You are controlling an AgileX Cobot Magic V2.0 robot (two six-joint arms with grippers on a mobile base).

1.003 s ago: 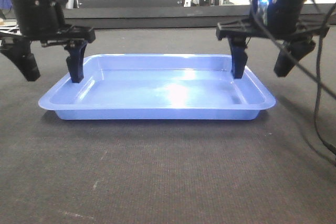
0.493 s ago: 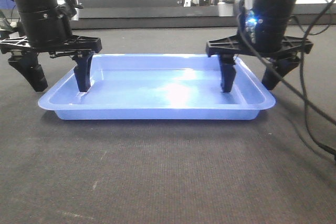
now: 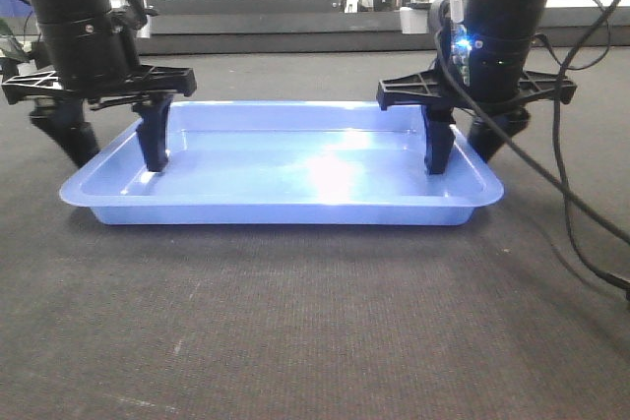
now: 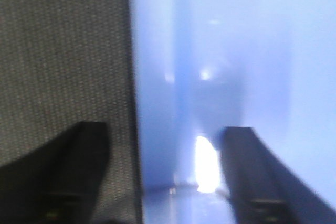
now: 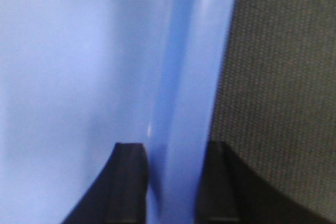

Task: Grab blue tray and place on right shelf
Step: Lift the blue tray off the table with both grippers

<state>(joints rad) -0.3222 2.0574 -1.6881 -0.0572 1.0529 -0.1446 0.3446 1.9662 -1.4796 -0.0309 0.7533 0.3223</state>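
The blue tray [image 3: 295, 169] lies flat on the dark woven surface, its long side facing the front camera. My left gripper [image 3: 116, 159] is open and straddles the tray's left rim, one finger inside and one outside; in the left wrist view the left gripper [image 4: 165, 129] shows wide gaps on both sides of the tray [image 4: 236, 51] rim. My right gripper [image 3: 463, 162] straddles the right rim with its fingers close together. In the right wrist view the right gripper [image 5: 173, 145] is shut on the tray [image 5: 63, 51] rim. The right shelf is out of view.
Dark woven fabric [image 3: 295, 322] covers the surface around the tray. Black cables [image 3: 591, 223] hang from the right arm down to the surface at the right. A dark bar and metal frames [image 3: 295, 17] run along the far edge.
Both grippers came down and inward over the tray's short rims. The right fingers closed onto the right rim, and the tray slid slightly to the left.
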